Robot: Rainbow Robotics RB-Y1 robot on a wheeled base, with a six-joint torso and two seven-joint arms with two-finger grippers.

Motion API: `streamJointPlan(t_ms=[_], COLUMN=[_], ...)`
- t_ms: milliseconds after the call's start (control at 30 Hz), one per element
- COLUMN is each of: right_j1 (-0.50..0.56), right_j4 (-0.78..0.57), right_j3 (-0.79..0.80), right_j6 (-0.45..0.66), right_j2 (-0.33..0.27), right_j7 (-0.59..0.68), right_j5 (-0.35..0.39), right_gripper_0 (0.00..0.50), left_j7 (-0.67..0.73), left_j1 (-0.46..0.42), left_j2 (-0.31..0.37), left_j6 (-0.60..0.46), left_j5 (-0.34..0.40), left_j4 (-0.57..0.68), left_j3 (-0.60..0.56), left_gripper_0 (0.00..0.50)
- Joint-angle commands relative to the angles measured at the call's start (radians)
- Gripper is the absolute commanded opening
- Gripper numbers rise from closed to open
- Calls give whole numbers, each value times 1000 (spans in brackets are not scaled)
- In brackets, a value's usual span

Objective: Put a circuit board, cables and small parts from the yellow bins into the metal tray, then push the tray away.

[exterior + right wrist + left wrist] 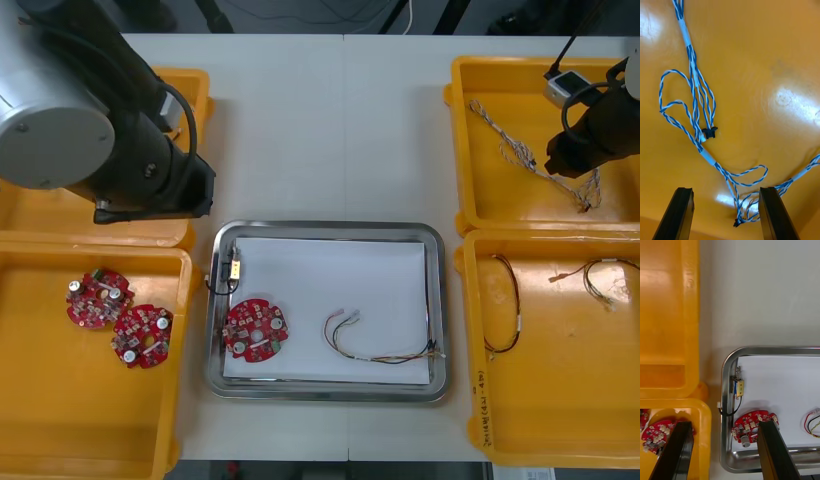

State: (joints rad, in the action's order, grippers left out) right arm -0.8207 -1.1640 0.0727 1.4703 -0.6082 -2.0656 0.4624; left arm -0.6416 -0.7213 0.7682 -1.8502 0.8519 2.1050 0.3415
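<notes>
My right end effector (725, 190) hangs low over the far right bin (520, 80) with its fingers spread wide. The blue and white cable (696, 97) lies loose on the bin floor, its end loops between the fingers, nothing pinched. My left end effector (725, 423) hovers, also spread, near the far left corner of the tray (325, 228). In the tray I see a board (255, 330), a red and yellow cable (370, 350) and a small metal part (236, 268) by its left wall.

Pale, matte table (330, 130), divided by a thin seam running from near edge to far. Beyond the far edge, dark floor (300, 10) crossed by slanted black bars (213, 14) and a thin white cable (405, 14).
</notes>
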Motion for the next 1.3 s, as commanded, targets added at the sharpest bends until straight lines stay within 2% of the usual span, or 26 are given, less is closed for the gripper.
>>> streamJointPlan(t_ms=[33, 267, 567, 800, 1033, 1300], right_j1=[-37, -38, -97, -107, -124, -123], right_j4=[47, 87, 237, 244, 244, 244], right_j3=[-7, -7, -7, -10, -14, -94], right_j6=[-64, -117, -182, -182, -180, -189], right_j2=[-41, -34, 4, 10, 10, 10], right_j7=[-68, -71, -102, -113, -125, -153], right_j5=[25, 50, 64, 84, 111, 107], right_gripper_0=[500, 500, 500, 500, 500, 500], left_j7=[-18, -53, -230, -343, -461, -606], left_j1=[-41, -40, -38, -40, -38, -9], left_j2=[85, 114, 115, 114, 114, 114], left_j6=[-23, -66, -70, -70, 43, 71], left_j5=[47, 107, 58, -8, -54, -76], left_j4=[30, -33, -181, -303, -424, -465], left_j3=[-79, -179, -302, -314, -315, -384], left_gripper_0=[500, 500, 500, 500, 500, 500])
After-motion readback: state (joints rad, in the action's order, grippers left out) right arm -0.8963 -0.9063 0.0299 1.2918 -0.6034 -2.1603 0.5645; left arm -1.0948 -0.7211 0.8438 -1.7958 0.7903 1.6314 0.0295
